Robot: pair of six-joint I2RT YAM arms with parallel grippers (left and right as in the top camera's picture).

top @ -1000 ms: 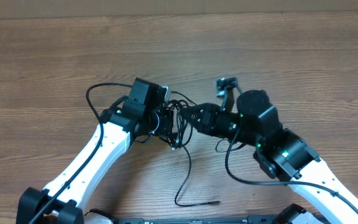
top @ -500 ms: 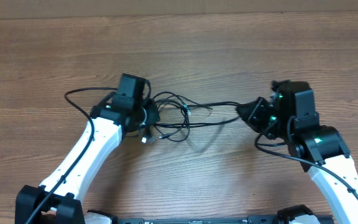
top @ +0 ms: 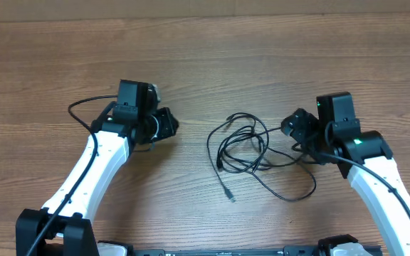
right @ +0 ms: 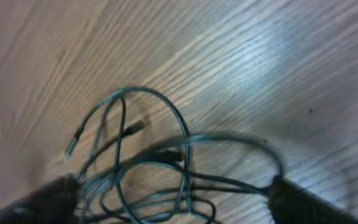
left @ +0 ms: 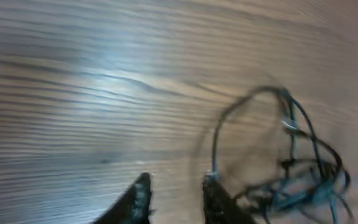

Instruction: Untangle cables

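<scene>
The cables (top: pixel 253 162) lie slack on the table (top: pixel 212 57) just ahead of the right claw (top: pixel 289 128), which is spread wide and grasps nothing (strands reach between its fingers). The left claw (top: pixel 169 124), slightly parted and empty, is farther off.

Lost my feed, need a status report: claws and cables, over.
Left claw slightly open, empty. Right claw wide open. Thin black plug-tipped cables lie loosely tangled on brown wooden table between them, unheld. Nothing in the way.
</scene>
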